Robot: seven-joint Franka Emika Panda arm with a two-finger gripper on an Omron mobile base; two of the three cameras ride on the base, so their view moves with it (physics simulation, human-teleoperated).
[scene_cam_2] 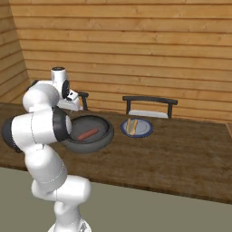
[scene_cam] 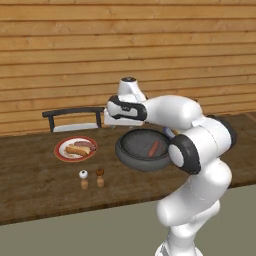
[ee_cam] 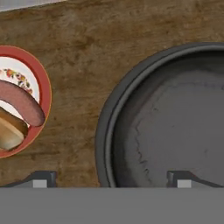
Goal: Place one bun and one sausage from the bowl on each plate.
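Hovering between red-rimmed plate [ee_cam: 33, 74] and bowl [ee_cam: 131, 109], the tool [ee_cam: 111, 177] stands spread and empty; arm [scene_cam: 185, 130] hides part of the bowl's rim.

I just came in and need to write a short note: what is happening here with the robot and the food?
The white arm hangs its tool over the wooden table, above the left rim of the dark grey bowl, jaws open and holding nothing. The red-rimmed plate already has a bun and a sausage. The blue-grey plate has a bun. One sausage remains in the bowl.
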